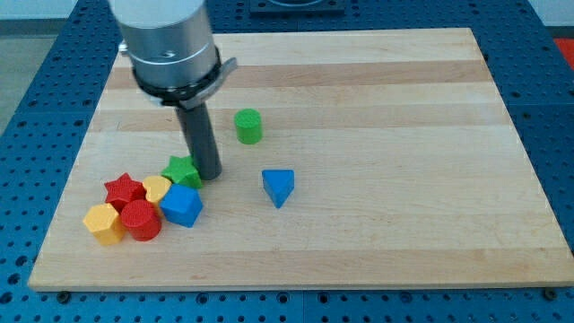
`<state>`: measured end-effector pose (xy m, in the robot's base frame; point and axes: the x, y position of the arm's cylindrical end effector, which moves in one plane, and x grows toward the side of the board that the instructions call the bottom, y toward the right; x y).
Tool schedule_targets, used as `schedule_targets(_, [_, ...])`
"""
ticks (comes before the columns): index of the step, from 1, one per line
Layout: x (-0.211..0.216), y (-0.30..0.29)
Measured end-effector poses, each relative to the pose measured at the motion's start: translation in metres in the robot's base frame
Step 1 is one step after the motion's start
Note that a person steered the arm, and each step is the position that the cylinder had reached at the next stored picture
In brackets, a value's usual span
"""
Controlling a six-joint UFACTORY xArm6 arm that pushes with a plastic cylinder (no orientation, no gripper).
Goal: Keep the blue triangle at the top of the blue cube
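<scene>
The blue triangle lies near the board's middle, to the right of the blue cube and slightly higher in the view. My tip rests on the board just right of the green star, above the blue cube and left of the blue triangle. The tip touches or nearly touches the green star; it is apart from both blue blocks.
A green cylinder stands above the triangle. A cluster at lower left holds a red star, a yellow heart-like block, a red cylinder and a yellow-orange block. The wooden board ends close below them.
</scene>
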<state>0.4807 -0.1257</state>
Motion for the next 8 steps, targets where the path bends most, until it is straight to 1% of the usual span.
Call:
schedule_targets(2, [0.003, -0.017])
schedule_targets(3, [0.003, -0.002])
schedule_targets(5, [0.000, 0.063])
schedule_targets(7, [-0.002, 0.090])
schedule_targets(8, [-0.008, 0.132])
